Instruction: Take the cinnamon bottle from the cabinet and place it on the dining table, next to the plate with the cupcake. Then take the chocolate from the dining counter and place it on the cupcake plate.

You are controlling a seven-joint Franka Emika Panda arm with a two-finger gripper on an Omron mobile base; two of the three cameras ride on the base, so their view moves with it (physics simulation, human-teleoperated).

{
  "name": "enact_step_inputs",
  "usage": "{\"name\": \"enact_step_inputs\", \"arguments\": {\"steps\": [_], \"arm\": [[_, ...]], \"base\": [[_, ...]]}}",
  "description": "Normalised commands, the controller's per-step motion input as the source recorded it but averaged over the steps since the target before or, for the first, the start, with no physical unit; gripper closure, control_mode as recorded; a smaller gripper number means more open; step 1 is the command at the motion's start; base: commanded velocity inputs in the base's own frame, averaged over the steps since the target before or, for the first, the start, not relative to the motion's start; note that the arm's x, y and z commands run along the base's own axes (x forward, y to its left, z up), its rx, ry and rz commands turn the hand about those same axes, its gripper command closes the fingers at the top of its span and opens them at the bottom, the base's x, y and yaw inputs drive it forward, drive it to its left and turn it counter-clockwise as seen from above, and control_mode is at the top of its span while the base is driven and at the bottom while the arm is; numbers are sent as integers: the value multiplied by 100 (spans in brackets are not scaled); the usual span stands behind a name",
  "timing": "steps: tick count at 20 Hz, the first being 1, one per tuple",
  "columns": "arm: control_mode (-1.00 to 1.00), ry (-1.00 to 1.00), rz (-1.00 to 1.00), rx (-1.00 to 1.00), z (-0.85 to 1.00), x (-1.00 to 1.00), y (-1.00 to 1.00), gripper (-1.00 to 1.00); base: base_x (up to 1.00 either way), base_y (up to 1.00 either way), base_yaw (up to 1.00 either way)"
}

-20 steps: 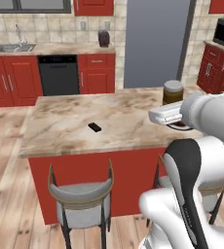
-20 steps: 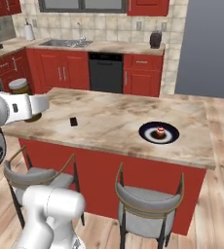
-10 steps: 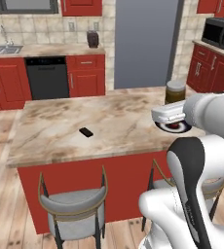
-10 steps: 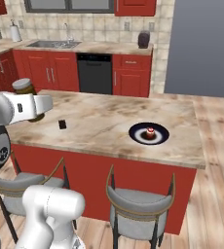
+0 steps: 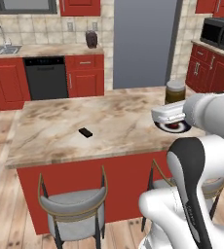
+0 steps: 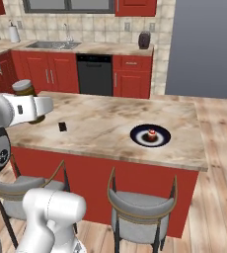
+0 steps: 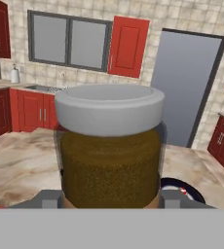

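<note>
My gripper (image 5: 168, 115) is shut on the cinnamon bottle (image 5: 175, 91), a jar of brown powder with a grey lid, held upright over the dining table (image 5: 55, 127). In the right base view the cinnamon bottle (image 6: 25, 89) and the gripper (image 6: 34, 105) hang over the island's left end. The dark plate (image 6: 150, 136) with the cupcake (image 6: 151, 134) lies well to the right. The black chocolate (image 6: 62, 127) lies flat between them. In the hand view the cinnamon bottle (image 7: 110, 146) covers the middle and the plate (image 7: 183, 188) peeks out at its right.
Two grey stools (image 6: 140, 210) stand along the island's near side. Behind it are the red base cabinets, a black dishwasher (image 5: 46, 77), the sink counter (image 6: 56, 45), a tall grey door (image 5: 143, 41) and red wall cabinets (image 7: 128, 46).
The base has driven on, so the island and kitchen slide left in both base views. The jar stays in the gripper just as before. The plate still shows under the hand in the left base view.
</note>
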Motion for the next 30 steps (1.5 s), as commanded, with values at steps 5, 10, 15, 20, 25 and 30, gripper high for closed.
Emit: {"name": "enact_step_inputs", "arguments": {"steps": [5, 10, 15, 20, 25, 30], "arm": [[-100, 1, -2, 1, 0, 0, -8, 100], [-100, 13, 0, 0, -55, 100, -11, 100], [-100, 5, -13, 0, -63, 100, -22, 100], [-100, 7, -47, -3, -52, 100, -11, 100], [-100, 11, -42, 2, -31, 100, -42, 100], [-100, 9, -17, 6, -35, 100, -43, 100]], "base": [[25, 0, 0], [0, 0, 0], [0, 0, 0], [0, 0, 0], [0, 0, 0], [0, 0, 0]]}}
